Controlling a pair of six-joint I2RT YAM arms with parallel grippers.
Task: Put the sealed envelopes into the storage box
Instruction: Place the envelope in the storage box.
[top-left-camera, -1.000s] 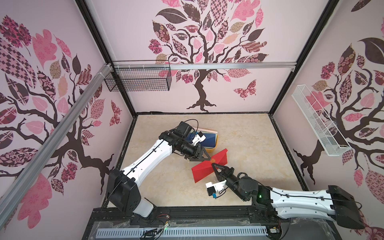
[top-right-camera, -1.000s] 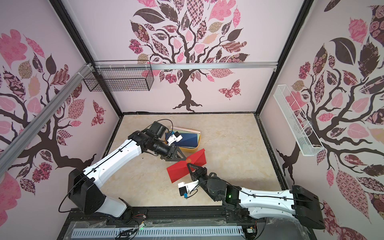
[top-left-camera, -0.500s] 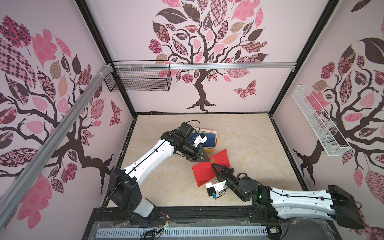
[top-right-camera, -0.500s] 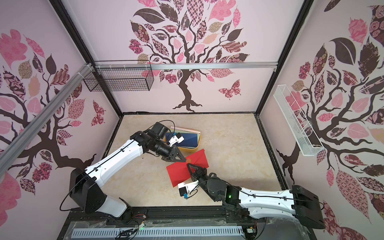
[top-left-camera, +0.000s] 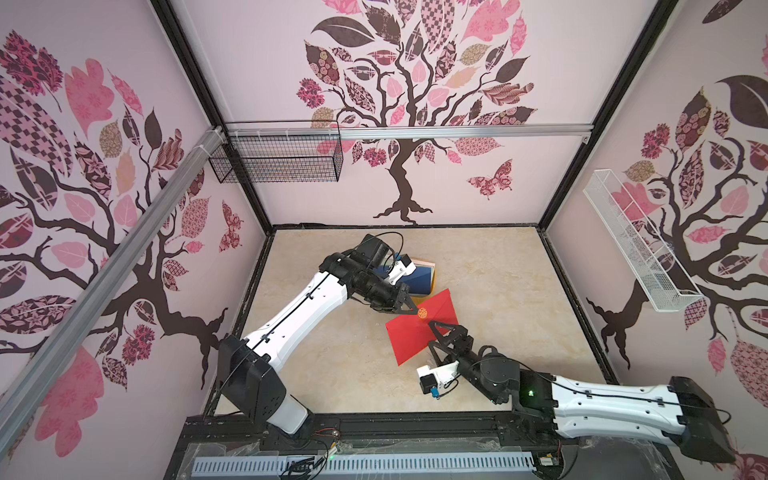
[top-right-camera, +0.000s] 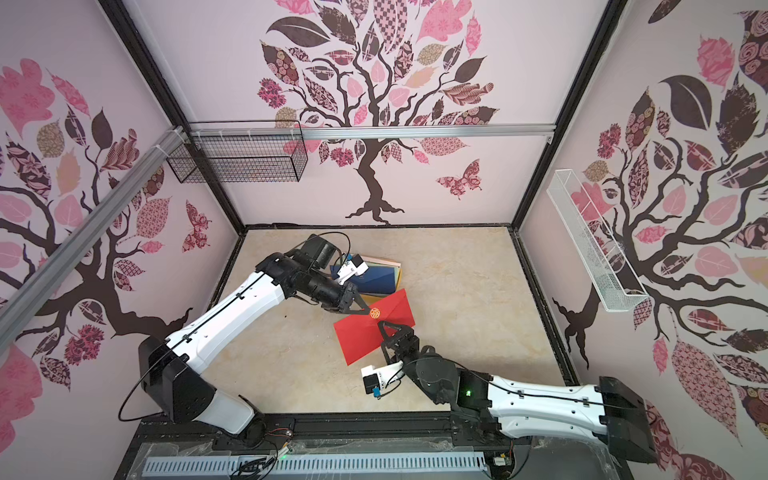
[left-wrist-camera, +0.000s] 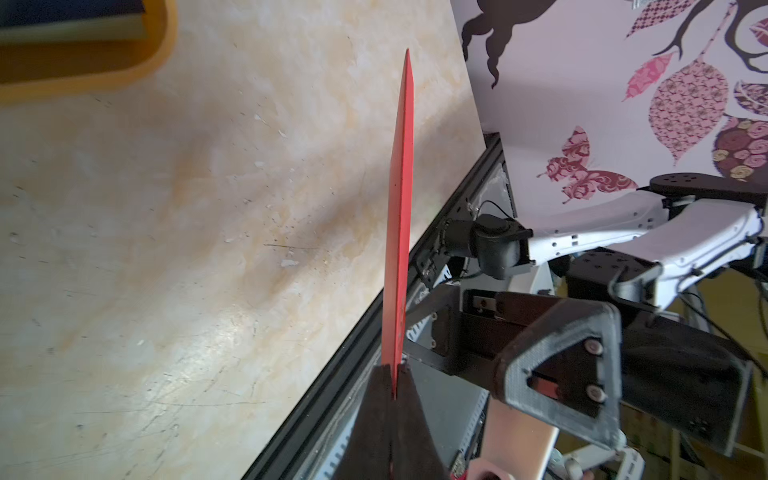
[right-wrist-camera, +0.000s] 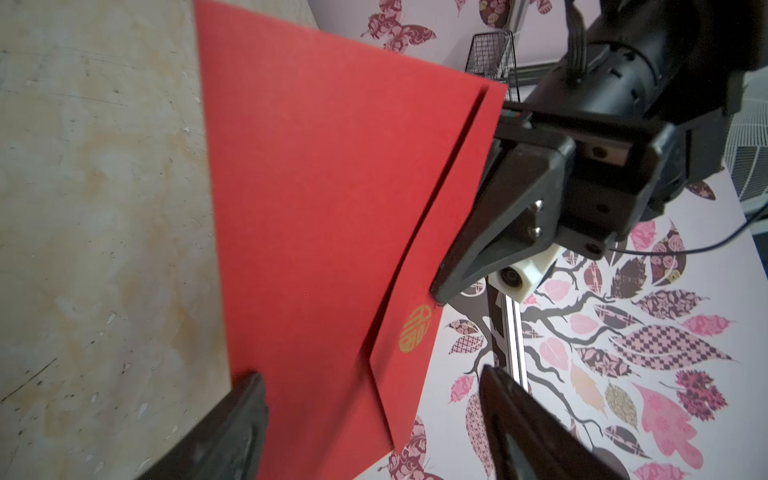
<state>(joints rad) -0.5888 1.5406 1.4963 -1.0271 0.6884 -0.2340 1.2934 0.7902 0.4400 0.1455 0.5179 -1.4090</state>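
Beige tabletop (top-left-camera: 498, 266) with walls (top-left-camera: 478, 187) on three sides; the storage box (left-wrist-camera: 164, 62) lies just behind the left gripper (left-wrist-camera: 392, 384), the farther one. That gripper is clamped on the far long edge of the red envelope (top-left-camera: 415, 340), held off the table, long axis crosswise between the two grippers. The right gripper (right-wrist-camera: 370, 380) has its jaws apart, astride the near edge.

The beige, marble-patterned tabletop (top-left-camera: 498, 270) (top-right-camera: 457, 270) shows in both top views, with a black frame along its edges. One thing rests directly on it: the yellow-orange storage box (top-left-camera: 419, 296) (top-right-camera: 374, 299), lying flat about midway across and nearer the back wall. A wrist view shows thin dark scratches (left-wrist-camera: 291, 246) and small pale flecks (left-wrist-camera: 289, 262), perhaps chips, on the surface.
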